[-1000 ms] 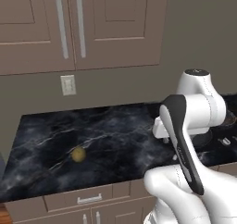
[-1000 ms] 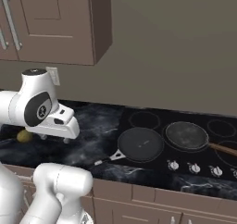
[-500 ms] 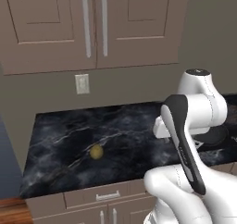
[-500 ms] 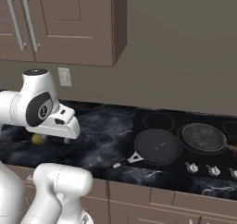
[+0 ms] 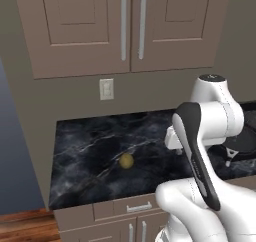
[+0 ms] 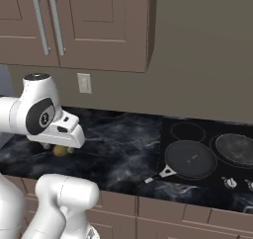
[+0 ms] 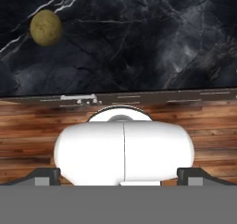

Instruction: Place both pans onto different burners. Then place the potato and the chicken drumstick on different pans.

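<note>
The potato (image 5: 126,160) lies alone on the black marble counter (image 5: 90,151), a yellowish oval also seen at the upper left of the hand view (image 7: 46,28). My gripper (image 7: 119,175) hangs open and empty above the counter's front edge, apart from the potato. From the right base camera, the potato (image 6: 60,150) peeks out under my hand. The black pan (image 6: 190,159) sits on a front burner, short handle toward the counter. The dark grey pan (image 6: 236,148) rests on the burner to its right. A bare burner (image 6: 187,131) lies behind them. The chicken drumstick is out of view.
Wall cabinets (image 5: 130,26) hang over the counter, with a wall outlet (image 5: 106,89) below them. Drawers (image 5: 135,207) run under the counter edge. Small knobs (image 6: 228,182) line the cooktop's front. The counter ends at the left, with wood floor (image 5: 25,226) below.
The whole picture has shifted right in both base views, so the base has driven left along the counter. The arm's pose and the open gripper are unchanged.
</note>
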### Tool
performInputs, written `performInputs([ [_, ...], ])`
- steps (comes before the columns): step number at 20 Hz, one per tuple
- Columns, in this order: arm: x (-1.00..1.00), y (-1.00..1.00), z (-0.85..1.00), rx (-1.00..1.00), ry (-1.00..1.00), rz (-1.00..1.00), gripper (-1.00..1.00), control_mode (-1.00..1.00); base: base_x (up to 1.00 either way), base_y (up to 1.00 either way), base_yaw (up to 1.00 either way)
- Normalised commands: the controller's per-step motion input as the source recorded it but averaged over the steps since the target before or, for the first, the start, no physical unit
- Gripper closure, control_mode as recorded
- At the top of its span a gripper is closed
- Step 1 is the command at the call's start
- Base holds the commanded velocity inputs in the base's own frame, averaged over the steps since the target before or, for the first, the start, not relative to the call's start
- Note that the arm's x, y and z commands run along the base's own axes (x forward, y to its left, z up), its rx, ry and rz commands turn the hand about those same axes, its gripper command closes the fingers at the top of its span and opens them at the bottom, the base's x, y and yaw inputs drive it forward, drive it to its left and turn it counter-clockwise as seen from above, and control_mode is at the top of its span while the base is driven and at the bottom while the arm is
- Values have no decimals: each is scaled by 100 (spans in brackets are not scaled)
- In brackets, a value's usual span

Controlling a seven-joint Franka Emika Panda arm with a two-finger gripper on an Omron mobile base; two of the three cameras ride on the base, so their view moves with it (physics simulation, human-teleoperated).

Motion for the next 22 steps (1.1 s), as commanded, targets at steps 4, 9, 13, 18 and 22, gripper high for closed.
performInputs([
  [4,5,22,-10,0,0,1,-100,-100,1,6,0],
  [9,21,39,-21,0,0,2,-100,-100,0,0,0],
  [13,34,36,-17,1,0,2,-100,-100,0,0,0],
  [18,48,22,-6,3,0,1,-100,-100,0,0,0],
  [22,52,24,-15,2,0,0,-100,-100,0,0,0],
])
